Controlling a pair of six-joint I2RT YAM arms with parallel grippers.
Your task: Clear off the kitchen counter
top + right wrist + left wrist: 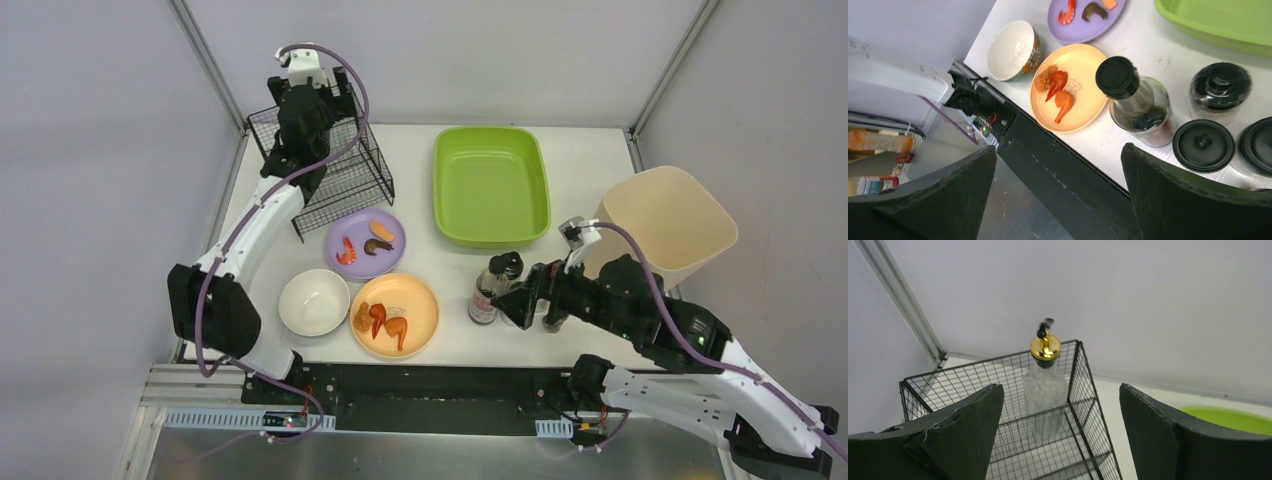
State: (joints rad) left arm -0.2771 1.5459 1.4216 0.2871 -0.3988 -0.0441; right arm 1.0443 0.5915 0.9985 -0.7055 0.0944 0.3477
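Observation:
The kitchen counter (pixel 590 180) is a white tabletop. On it stand a purple plate (pixel 365 243) with food bits, an orange plate (pixel 395 314) with fried pieces, a white bowl (pixel 313 301) and a dark sauce bottle (pixel 494 288) with a black cap. My right gripper (pixel 522 298) is open and empty just right of that bottle. In the right wrist view the bottle (pixel 1135 100) stands beside a black-lidded jar (pixel 1220 92) and two more black lids (pixel 1203 145). My left gripper (pixel 322 88) is open and empty above the black wire rack (pixel 350 175). A clear bottle with a gold cap (pixel 1045 385) stands inside the rack.
A lime-green tray (pixel 490 185) sits at the back centre, with nothing in it. A beige bin (pixel 665 225) stands at the right edge. Grey frame posts rise at the back corners. The black front rail (pixel 1058 165) runs along the front edge of the table.

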